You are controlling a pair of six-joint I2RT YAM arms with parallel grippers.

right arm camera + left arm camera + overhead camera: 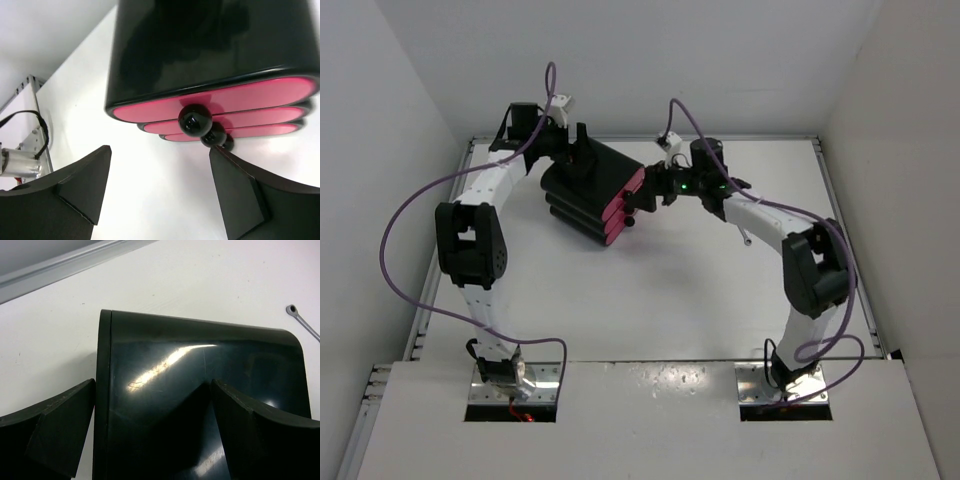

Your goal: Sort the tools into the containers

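A white-walled enclosure surrounds a white counter [670, 300], and on its far half, a little left of centre, stands the black cabinet [585, 190], by far the biggest thing here, turned so its front faces right and somewhat near. Its three pink drawers [250, 97] all look pushed in, with no gap into any of them showing from the right wrist camera. The left gripper [572, 150] sits at the cabinet's far-left back. Its fingers [50, 435] are spread and straddle the back edge, one beside the wall over bare counter and the other above the glossy top; whether they press on it cannot be told. The right gripper [645, 192] hovers just in front of the drawer fronts, its fingers [255, 200] spread wide and holding nothing, with the round black knobs [194, 120] just ahead of the gap between them and not yet between the tips. The only tool to be seen is the thin silver wrench [305, 325], lying loose on the counter to the right of the cabinet and apart from it. The scissors, screwdriver and yellow-handled tool appear in no view, so whether they are stowed cannot be said. Judged from this, the sorting is at an early stage: a drawer has to be pulled open, and at least the wrench is left to put away.
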